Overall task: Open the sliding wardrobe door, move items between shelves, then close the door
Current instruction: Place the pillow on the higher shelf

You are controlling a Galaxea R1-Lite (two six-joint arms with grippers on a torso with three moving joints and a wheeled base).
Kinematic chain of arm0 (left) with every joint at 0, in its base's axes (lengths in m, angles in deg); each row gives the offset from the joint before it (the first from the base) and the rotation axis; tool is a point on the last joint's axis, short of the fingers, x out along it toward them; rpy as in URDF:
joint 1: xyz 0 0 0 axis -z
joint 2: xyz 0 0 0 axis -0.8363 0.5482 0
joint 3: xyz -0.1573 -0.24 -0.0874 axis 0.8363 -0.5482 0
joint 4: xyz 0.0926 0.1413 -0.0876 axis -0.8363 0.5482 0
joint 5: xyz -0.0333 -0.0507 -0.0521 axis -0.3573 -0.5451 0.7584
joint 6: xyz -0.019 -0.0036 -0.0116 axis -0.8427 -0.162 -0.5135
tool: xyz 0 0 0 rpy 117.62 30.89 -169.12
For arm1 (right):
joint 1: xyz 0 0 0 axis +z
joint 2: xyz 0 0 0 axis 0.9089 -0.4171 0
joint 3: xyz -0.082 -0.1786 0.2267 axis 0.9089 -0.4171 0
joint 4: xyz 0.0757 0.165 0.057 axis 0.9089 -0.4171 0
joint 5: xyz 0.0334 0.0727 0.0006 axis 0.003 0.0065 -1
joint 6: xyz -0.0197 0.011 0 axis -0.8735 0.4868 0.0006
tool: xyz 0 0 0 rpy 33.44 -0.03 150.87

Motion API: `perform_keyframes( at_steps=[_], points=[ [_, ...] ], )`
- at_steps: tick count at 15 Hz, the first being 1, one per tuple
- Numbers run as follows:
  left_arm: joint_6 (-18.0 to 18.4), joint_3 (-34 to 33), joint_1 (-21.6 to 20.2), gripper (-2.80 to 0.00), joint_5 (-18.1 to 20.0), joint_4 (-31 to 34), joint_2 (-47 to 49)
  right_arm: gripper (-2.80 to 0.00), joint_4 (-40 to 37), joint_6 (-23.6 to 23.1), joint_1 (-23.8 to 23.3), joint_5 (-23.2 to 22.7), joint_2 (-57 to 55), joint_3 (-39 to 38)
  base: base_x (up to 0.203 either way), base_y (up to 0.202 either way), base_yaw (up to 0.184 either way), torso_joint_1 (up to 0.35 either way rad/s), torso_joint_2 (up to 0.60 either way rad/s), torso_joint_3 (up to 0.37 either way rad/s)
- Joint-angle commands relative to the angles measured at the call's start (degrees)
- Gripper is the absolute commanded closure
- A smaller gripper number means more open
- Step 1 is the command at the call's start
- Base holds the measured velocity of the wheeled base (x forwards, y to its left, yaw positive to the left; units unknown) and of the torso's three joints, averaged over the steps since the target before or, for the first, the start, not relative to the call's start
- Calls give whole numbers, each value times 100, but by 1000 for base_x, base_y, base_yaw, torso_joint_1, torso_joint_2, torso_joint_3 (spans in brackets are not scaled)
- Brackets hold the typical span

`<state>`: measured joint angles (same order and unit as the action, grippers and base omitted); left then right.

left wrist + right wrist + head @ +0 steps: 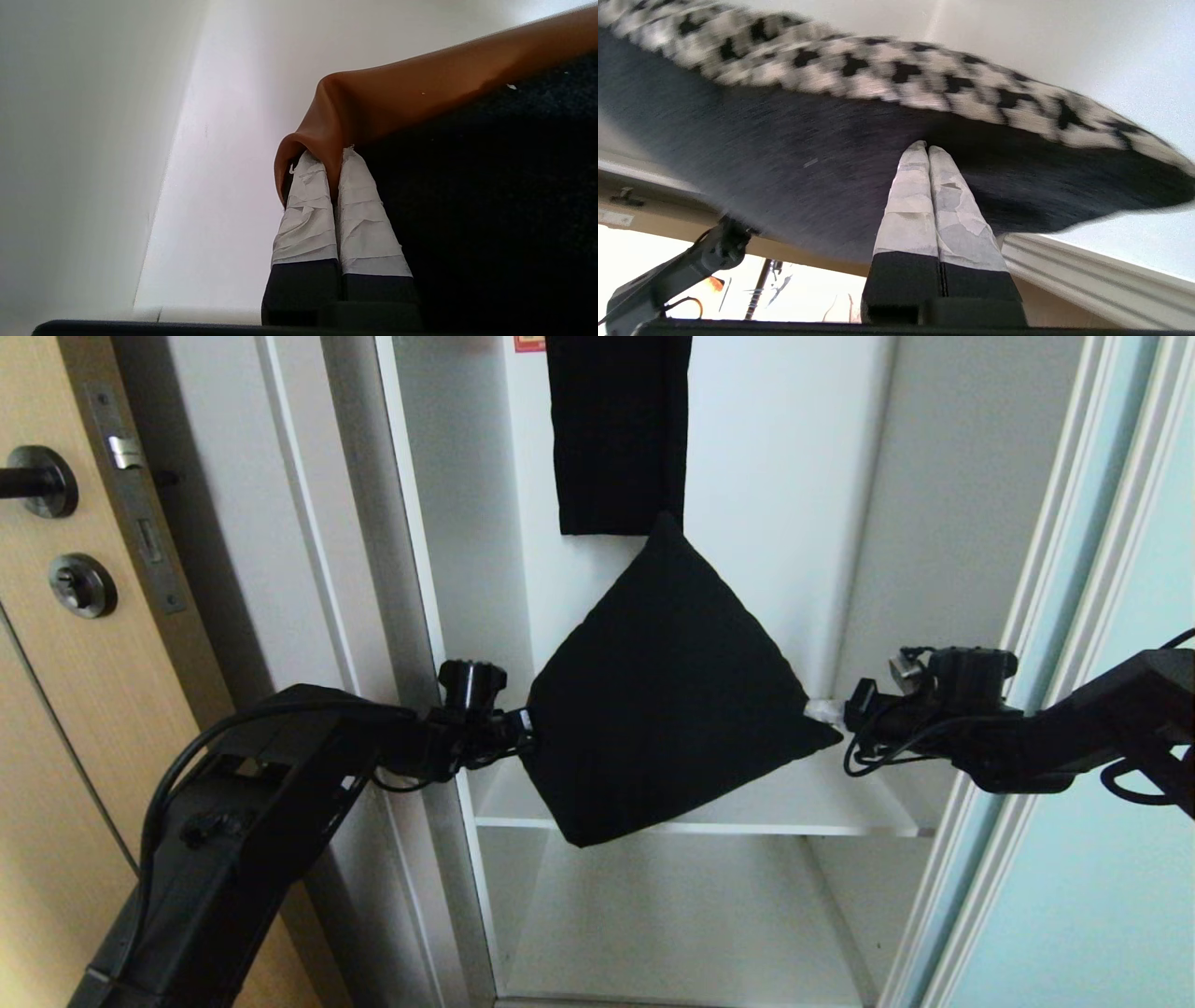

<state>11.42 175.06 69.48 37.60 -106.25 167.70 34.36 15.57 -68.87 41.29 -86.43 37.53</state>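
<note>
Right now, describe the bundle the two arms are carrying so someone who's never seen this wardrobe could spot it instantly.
Look into the open white wardrobe compartment, above its shelf. There the left end effector and right end effector pinch opposite corners of the folded clothes bundle, a black diamond hanging in mid-air. Unlike the long narrow black garment behind it, it hides rust-brown and houndstooth layers.

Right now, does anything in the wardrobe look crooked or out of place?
Yes. The folded bundle of clothes hangs tilted like a diamond above the white shelf, pinched at opposite corners by the left gripper and right gripper, not lying flat.
</note>
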Motion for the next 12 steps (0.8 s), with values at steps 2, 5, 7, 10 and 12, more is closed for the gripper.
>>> perform_keyframes(
  at_steps=[2, 5, 7, 10, 12],
  points=[
    [-32, 367, -7, 0, -146, -68, -38, 0, 336, 23, -173, -49, 804, -489, 0, 0, 0, 0, 0, 0],
    [-15, 367, 27, 0, -168, -465, -150, 0, 496, 18, -143, -86, 1164, -934, 0, 0, 0, 0, 0, 0],
    [16, 374, 46, 0, -202, -487, -280, 0, 516, 6, -53, -155, 1229, -1045, 0, 0, 0, 0, 0, 0],
    [93, 376, 46, 0, -229, -426, -230, 0, 544, 5, 34, -187, 1312, -1180, 0, 0, 0, 0, 0, 0],
    [101, 376, 46, 0, -266, -400, -239, 0, 636, 5, 36, -440, 1656, -1607, 0, 0, 0, 0, 0, 0]
  ],
)
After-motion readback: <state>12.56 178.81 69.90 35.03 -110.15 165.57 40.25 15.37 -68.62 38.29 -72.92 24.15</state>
